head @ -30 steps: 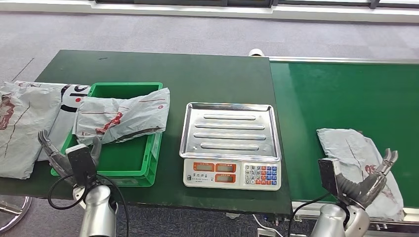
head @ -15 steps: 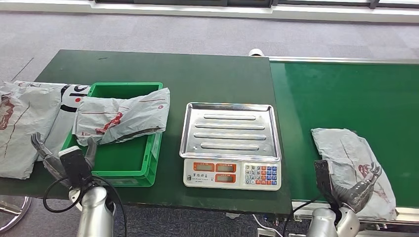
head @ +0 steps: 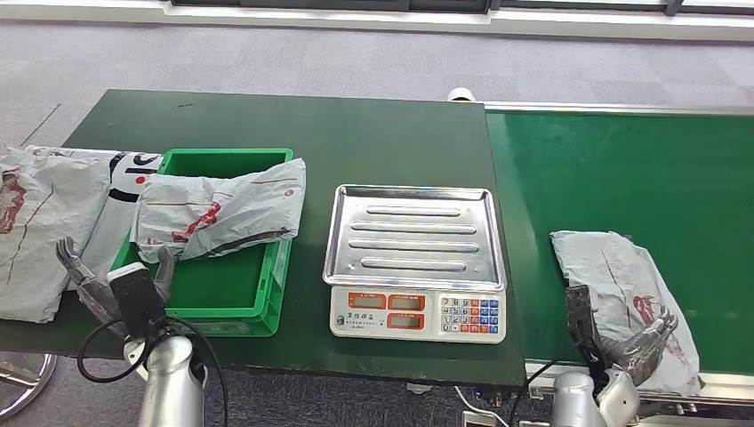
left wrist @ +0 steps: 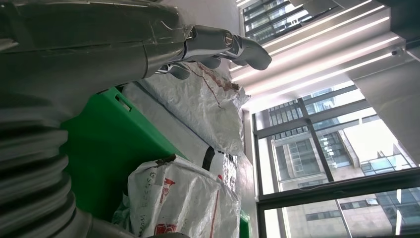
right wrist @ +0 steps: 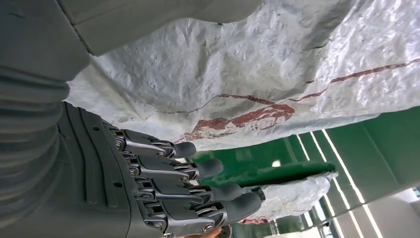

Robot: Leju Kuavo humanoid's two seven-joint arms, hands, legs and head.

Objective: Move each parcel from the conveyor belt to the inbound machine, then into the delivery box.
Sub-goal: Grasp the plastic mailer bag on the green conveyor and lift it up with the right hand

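Note:
A grey parcel [head: 613, 280] with red print lies on the green conveyor belt [head: 622, 160] near its front edge. My right hand [head: 638, 349] is at the parcel's near edge with its fingers spread, holding nothing. The right wrist view shows the parcel [right wrist: 277, 74] close over the fingers [right wrist: 188, 168]. The inbound machine [head: 413, 238], a scale with a steel tray, stands bare at the middle. The green delivery box [head: 233, 289] has one grey parcel [head: 222, 209] draped across it. My left hand [head: 114, 286] hovers open at the box's front left corner.
Several more grey parcels [head: 44, 222] lie on the dark green table [head: 356, 142] to the left of the box, and the left wrist view shows them [left wrist: 198, 99] beside the box wall [left wrist: 114, 144]. The scale's keypad [head: 471, 316] faces me.
The parcel on the belt has drifted left, towards the scale. My right hand has sunk lower and moved left with it. My left hand rose slightly, then stayed put.

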